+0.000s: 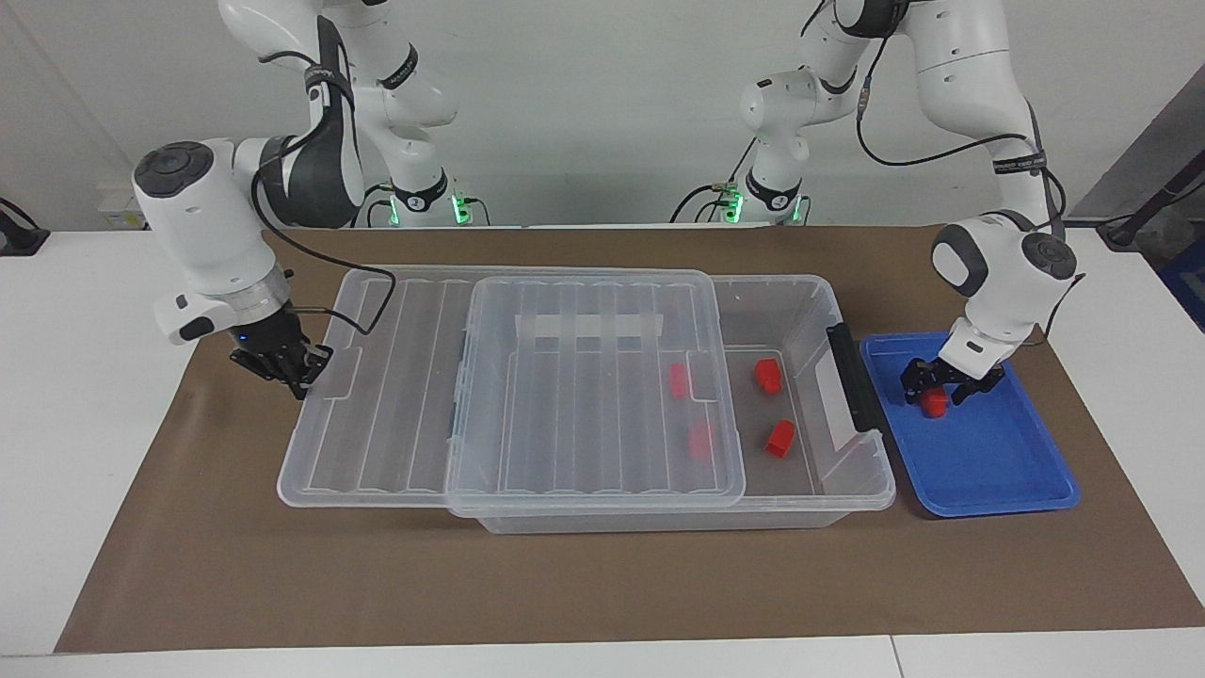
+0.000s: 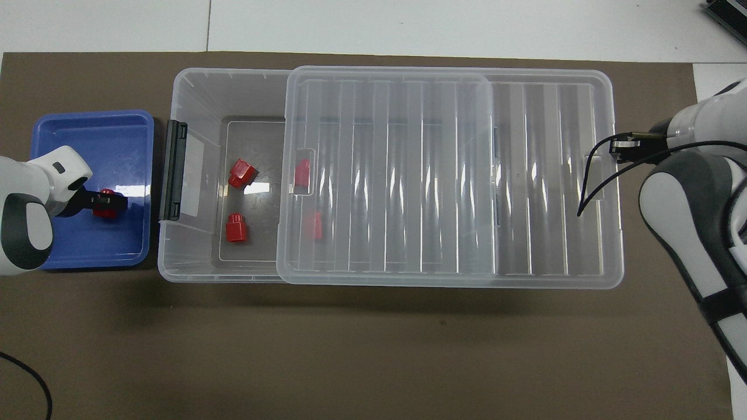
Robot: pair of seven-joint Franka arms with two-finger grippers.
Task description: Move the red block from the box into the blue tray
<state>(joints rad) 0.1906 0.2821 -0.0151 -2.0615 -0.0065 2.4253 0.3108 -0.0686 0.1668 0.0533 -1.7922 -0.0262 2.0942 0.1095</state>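
In the blue tray (image 1: 988, 471), at the left arm's end of the table, we find the left gripper (image 1: 941, 386) low over the tray floor, its fingers astride the red block (image 1: 934, 404); they have let go of it. Just beside the tray stands the box (image 1: 800, 292), its lid (image 1: 565, 395) slid toward the right arm's end. Four other red blocks (image 1: 767, 375) lie inside, two under the lid. The right gripper (image 1: 299, 372) is at the lid's edge, fingers clamped on the rim.
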